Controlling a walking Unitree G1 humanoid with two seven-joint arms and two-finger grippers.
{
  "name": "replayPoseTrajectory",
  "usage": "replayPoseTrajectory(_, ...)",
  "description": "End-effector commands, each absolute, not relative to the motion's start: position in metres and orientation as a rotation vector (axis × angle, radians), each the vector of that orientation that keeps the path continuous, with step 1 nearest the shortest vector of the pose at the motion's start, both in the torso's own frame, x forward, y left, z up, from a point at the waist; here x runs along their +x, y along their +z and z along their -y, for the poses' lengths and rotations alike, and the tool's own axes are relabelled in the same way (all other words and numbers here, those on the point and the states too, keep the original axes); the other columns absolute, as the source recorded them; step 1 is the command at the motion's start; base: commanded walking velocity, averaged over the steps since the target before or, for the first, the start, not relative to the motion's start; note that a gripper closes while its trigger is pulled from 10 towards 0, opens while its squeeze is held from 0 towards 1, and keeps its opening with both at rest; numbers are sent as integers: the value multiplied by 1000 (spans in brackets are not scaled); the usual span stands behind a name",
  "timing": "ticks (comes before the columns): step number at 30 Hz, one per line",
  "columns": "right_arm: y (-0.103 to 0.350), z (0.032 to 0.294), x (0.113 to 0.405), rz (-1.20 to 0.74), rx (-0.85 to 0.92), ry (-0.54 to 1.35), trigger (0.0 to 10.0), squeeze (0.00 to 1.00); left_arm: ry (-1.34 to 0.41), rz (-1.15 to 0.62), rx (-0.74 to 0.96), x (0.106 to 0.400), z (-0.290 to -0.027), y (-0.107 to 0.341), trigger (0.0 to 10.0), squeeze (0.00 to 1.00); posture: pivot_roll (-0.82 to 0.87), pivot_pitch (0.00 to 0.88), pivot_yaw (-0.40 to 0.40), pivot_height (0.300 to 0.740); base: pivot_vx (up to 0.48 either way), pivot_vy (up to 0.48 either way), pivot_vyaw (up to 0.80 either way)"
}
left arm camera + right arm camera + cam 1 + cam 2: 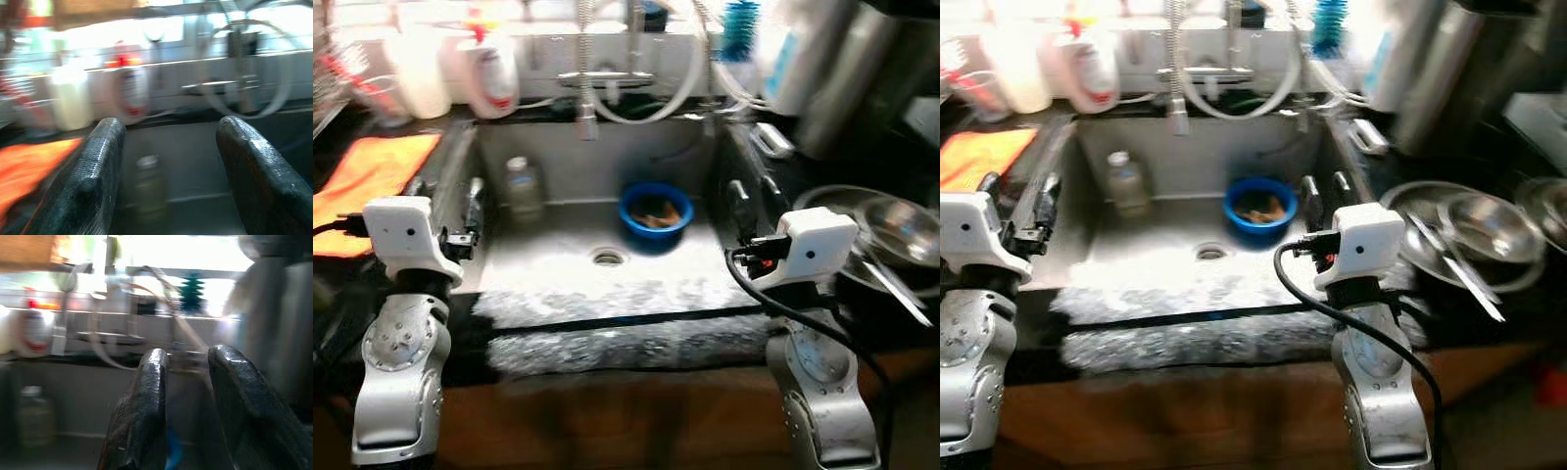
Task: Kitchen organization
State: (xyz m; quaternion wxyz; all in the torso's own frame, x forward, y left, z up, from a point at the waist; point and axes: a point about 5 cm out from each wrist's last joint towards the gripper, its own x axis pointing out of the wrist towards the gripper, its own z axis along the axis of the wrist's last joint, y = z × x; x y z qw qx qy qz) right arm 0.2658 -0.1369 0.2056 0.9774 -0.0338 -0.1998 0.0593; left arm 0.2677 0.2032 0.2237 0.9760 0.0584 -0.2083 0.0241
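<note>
Blue bowl (655, 216) in sink (558, 274), between 2 raised arms.

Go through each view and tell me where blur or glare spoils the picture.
Left eye view: soft all over, window glare washes out the white bottles behind the sink. Right eye view: same blur and glare. Left wrist view: heavy blur, blown-out background, left gripper open. Right wrist view: blurred, bright window behind the blue brush, right gripper open.
</note>
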Motion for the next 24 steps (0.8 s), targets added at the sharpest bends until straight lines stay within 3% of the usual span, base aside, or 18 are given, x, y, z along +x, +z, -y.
replayPoseTrajectory(1,208,137,265,405,-70,117,10000,0,49,429,114,268,-203,225,10000,0,-10,90,-21,740,0,0,-775)
replayPoseTrajectory(21,207,135,266,398,-67,131,10000,0,57,442,77,270,-202,226,10000,0,-7,89,-27,740,0,0,-775)
replayPoseTrajectory(24,207,135,266,398,-68,132,10000,0,56,447,58,270,-201,226,10000,0,-7,89,-27,740,0,426,-775)
